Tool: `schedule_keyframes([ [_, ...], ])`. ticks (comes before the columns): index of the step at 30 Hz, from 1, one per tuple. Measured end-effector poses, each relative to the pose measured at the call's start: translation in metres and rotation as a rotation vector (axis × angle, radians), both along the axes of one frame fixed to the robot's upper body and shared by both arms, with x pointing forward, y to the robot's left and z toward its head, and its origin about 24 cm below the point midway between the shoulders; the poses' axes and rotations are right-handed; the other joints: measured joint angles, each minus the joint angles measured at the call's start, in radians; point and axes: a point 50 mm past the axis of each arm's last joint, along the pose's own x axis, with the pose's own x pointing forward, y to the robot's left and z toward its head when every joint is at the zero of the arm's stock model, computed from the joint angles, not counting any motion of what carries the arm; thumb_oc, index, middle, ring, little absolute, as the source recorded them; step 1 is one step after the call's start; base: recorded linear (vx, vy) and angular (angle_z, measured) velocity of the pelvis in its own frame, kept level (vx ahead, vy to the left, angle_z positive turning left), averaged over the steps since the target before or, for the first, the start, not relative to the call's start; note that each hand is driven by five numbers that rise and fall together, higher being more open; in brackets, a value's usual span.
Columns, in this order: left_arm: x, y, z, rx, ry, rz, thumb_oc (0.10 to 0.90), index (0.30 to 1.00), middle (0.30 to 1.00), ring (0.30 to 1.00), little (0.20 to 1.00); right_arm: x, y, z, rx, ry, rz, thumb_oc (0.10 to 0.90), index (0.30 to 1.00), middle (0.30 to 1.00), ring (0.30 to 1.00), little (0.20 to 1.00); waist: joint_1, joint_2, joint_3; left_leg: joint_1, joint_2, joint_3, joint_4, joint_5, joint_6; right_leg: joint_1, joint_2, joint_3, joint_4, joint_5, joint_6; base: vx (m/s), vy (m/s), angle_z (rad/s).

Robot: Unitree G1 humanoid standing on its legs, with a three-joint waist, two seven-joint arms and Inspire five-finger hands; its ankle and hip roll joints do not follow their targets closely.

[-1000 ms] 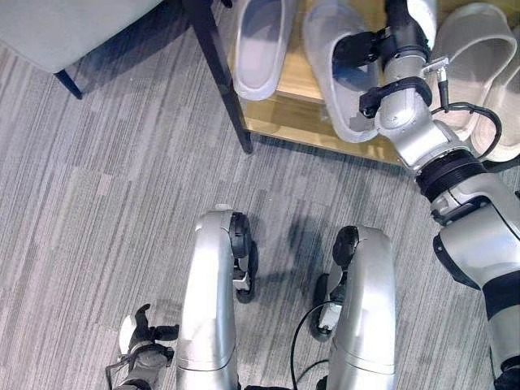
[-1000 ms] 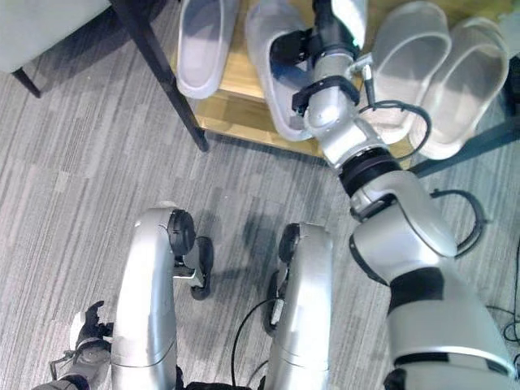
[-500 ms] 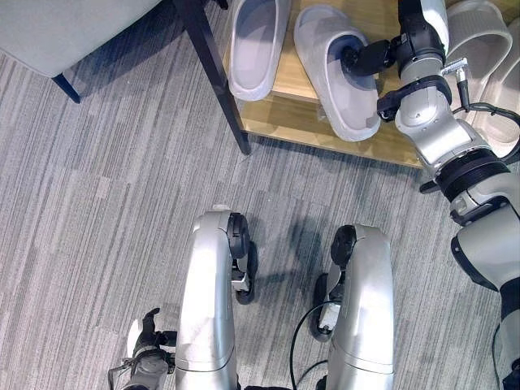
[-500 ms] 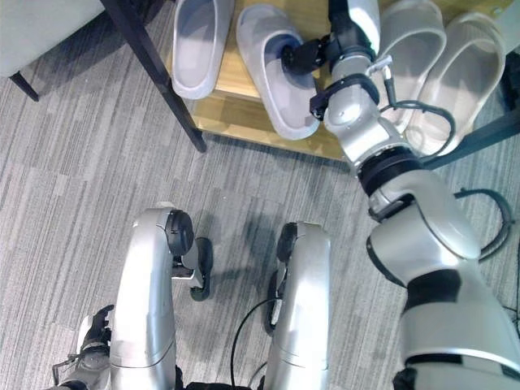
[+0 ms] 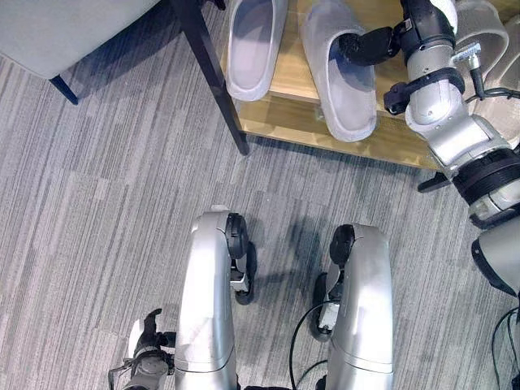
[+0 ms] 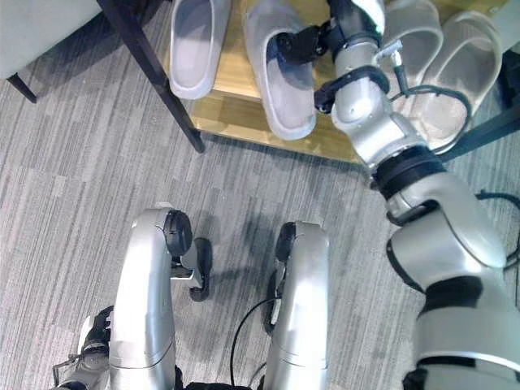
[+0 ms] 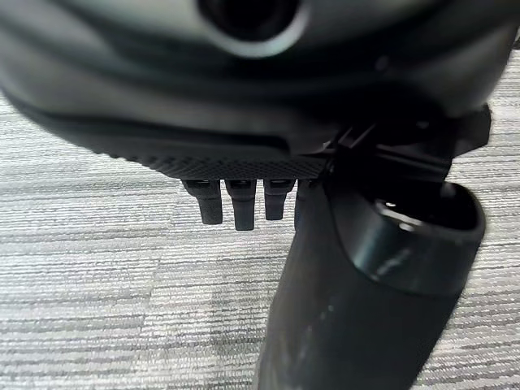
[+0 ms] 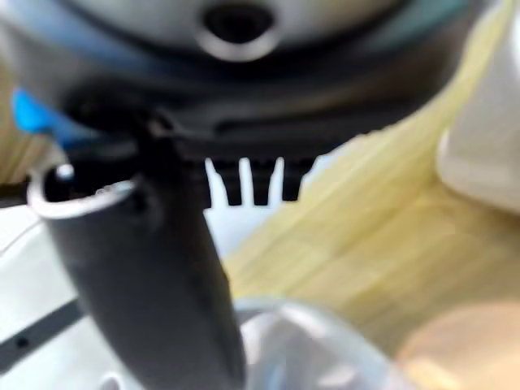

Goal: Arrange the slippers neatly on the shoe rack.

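Two pale lilac slippers lie on the wooden shoe rack (image 5: pixel 284 118). The left one (image 5: pixel 252 45) lies straight. My right hand (image 5: pixel 370 45) reaches in from the right and is open at the upper of the second lilac slipper (image 5: pixel 345 97), thumb (image 8: pixel 162 268) at its opening. That slipper lies at a slant to its mate, heel toward the rack's front edge. A beige pair (image 6: pixel 471 57) sits further right on the same shelf, partly behind my right arm. My left hand (image 5: pixel 146 349) hangs low over the carpet with relaxed fingers (image 7: pixel 236 203), holding nothing.
A dark rack leg (image 5: pixel 213 77) stands at the shelf's left front corner. A grey piece of furniture (image 5: pixel 65 24) with a dark leg (image 5: pixel 67 85) stands at the upper left. Striped grey carpet (image 5: pixel 122 187) lies in front of the rack.
My right hand has turned the second lilac slipper a little straighter. My left hand has sunk a little lower.
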Motion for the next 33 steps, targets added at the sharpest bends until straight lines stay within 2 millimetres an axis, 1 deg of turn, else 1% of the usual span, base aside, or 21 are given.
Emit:
schedule_keyframes([
  [3, 0.0, 0.0, 0.0, -0.001, -0.001, -0.002, 0.8, 0.9, 0.9, 0.9, 0.9, -0.002, -0.004, -0.005, 0.004, -0.001, 0.004, 0.8, 0.9, 0.9, 0.9, 0.9, -0.002, 0.0, 0.0, 0.0, 0.0, 0.0, 0.0, 0.0, 0.0, 0.0, 0.0, 0.0, 0.0, 0.0, 0.0, 0.0, 0.0, 0.0],
  [8, 0.002, -0.002, 0.0, -0.01, -0.008, -0.01, 0.8, 0.9, 0.9, 0.9, 0.9, -0.001, -0.007, -0.013, 0.001, 0.021, -0.01, 0.8, 0.9, 0.9, 0.9, 0.9, -0.005, 0.0, 0.0, 0.0, 0.0, 0.0, 0.001, 0.0, 0.0, -0.001, 0.001, 0.0, 0.001, 0.0, 0.0, 0.0, 0.0, 0.0],
  [15, 0.003, -0.004, 0.0, -0.019, -0.003, -0.04, 0.8, 0.9, 0.9, 0.9, 0.9, -0.001, -0.006, -0.018, -0.005, 0.04, 0.007, 0.8, 0.9, 0.9, 0.9, 0.9, -0.007, -0.001, 0.0, 0.0, 0.0, 0.0, 0.001, 0.0, 0.0, 0.0, 0.001, 0.0, 0.001, 0.0, 0.0, 0.0, 0.0, 0.0],
  [20, 0.001, -0.004, -0.001, -0.01, 0.007, -0.057, 0.8, 0.9, 0.9, 0.9, 0.9, -0.001, -0.008, -0.025, 0.014, 0.061, 0.02, 0.8, 0.9, 0.9, 0.9, 0.9, -0.007, -0.001, 0.001, 0.0, 0.0, 0.0, 0.001, 0.0, 0.0, 0.0, 0.001, 0.0, 0.001, 0.0, 0.0, 0.0, 0.0, 0.0],
  [24, -0.001, -0.004, -0.001, -0.01, 0.014, -0.057, 0.8, 0.9, 0.9, 0.9, 0.9, -0.006, -0.006, -0.032, 0.024, 0.065, 0.067, 0.8, 0.9, 0.9, 0.9, 0.9, -0.011, -0.002, 0.001, 0.0, 0.0, 0.0, 0.001, 0.0, 0.0, 0.0, 0.001, 0.0, 0.001, 0.0, 0.001, 0.0, 0.0, 0.0],
  [27, -0.002, -0.004, -0.002, -0.003, 0.021, -0.073, 0.8, 0.9, 0.9, 0.9, 0.9, -0.014, -0.01, -0.041, 0.035, 0.061, 0.099, 0.8, 0.9, 0.9, 0.9, 0.9, -0.012, -0.004, 0.002, 0.0, 0.0, 0.0, 0.001, 0.0, 0.0, 0.0, 0.001, 0.001, 0.002, -0.001, 0.001, 0.0, 0.0, 0.0],
  [30, -0.002, -0.005, -0.002, 0.004, 0.025, -0.088, 0.8, 0.9, 0.9, 0.9, 0.9, -0.013, -0.011, -0.048, 0.036, 0.079, 0.097, 0.8, 0.9, 0.9, 0.9, 0.9, -0.024, -0.005, 0.002, 0.0, 0.0, 0.001, 0.001, 0.0, 0.0, 0.0, 0.001, 0.001, 0.002, -0.001, 0.001, 0.0, 0.0, 0.0],
  [33, -0.002, -0.005, -0.002, 0.003, 0.022, -0.09, 0.8, 0.9, 0.9, 0.9, 0.9, -0.015, -0.014, -0.049, 0.057, 0.074, 0.098, 0.8, 0.9, 0.9, 0.9, 0.9, -0.029, -0.005, 0.002, 0.001, 0.0, 0.0, 0.001, 0.0, 0.0, 0.0, 0.001, 0.001, 0.002, -0.001, 0.001, 0.0, 0.0, 0.0],
])
